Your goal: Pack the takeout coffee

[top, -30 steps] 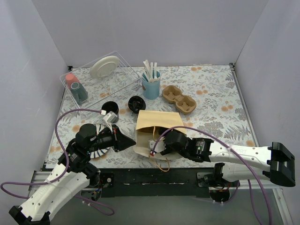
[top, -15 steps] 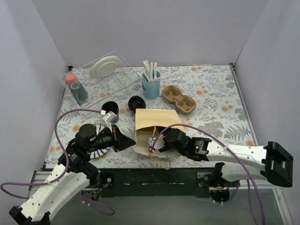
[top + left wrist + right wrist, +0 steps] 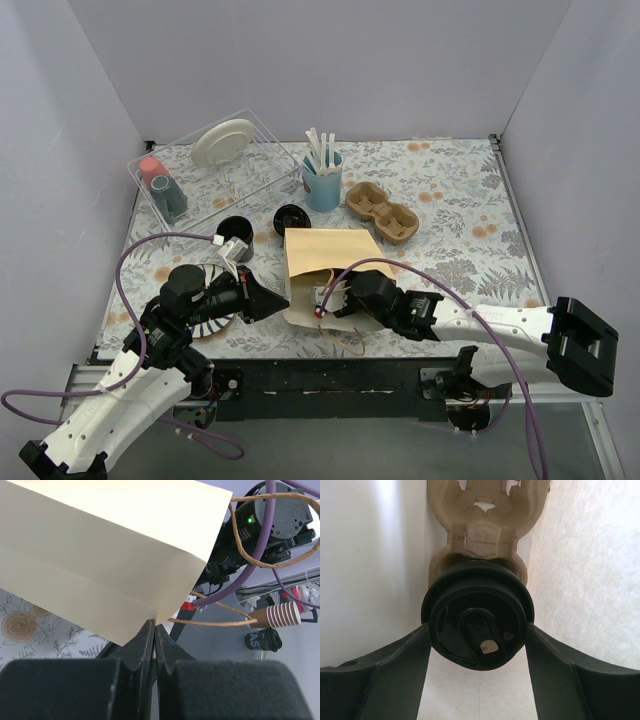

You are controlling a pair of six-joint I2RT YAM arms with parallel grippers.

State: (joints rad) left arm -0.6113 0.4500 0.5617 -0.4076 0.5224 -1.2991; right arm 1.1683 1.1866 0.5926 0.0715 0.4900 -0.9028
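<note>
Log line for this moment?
left end effector: shut on paper bag rim | right end effector: gripping takeout coffee inside bag

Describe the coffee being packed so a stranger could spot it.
Find the brown paper bag lying at the table's near edge. Inside it, between the jaws of the right gripper, is the takeout coffee. Unlike the lidless black cup outside, it wears a black sip lid.

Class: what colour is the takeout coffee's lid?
Black. The takeout coffee lid shows best in the right wrist view.
</note>
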